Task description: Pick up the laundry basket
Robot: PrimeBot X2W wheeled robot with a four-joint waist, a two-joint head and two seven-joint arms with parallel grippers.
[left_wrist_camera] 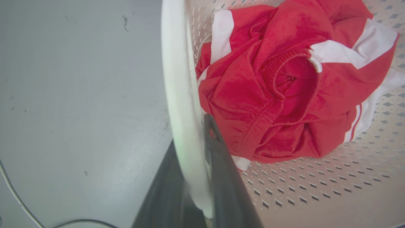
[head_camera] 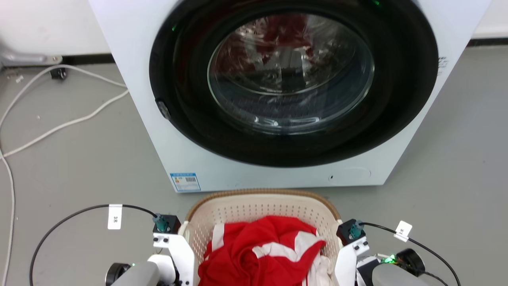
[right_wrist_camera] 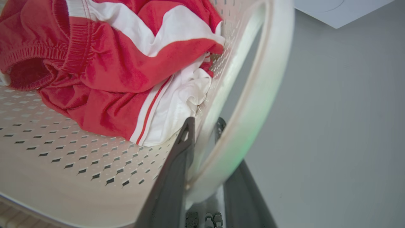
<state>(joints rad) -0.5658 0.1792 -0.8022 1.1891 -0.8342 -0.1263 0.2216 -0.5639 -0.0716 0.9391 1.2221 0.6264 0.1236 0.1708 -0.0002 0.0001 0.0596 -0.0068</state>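
From the head, the laundry basket (head_camera: 258,194) is just in front of the washing machine (head_camera: 131,79), red and white clothes (head_camera: 258,250) inside, an arm at each side. In the left wrist view the left gripper (left_wrist_camera: 191,139) is clamped on the basket's white left handle (left_wrist_camera: 177,79). In the right wrist view the right gripper (right_wrist_camera: 205,123) likewise pinches the right handle (right_wrist_camera: 265,88). Both grasps look made and the lift remains; whether the basket is off the floor (head_camera: 79,159) I cannot tell.

White brackets (head_camera: 180,248), teal connectors (head_camera: 160,223), black cables (head_camera: 71,216) with white tags (head_camera: 114,217), grey forearms (head_camera: 137,275), dark tapered fingers (left_wrist_camera: 223,171) on left end effector (left_wrist_camera: 193,133).
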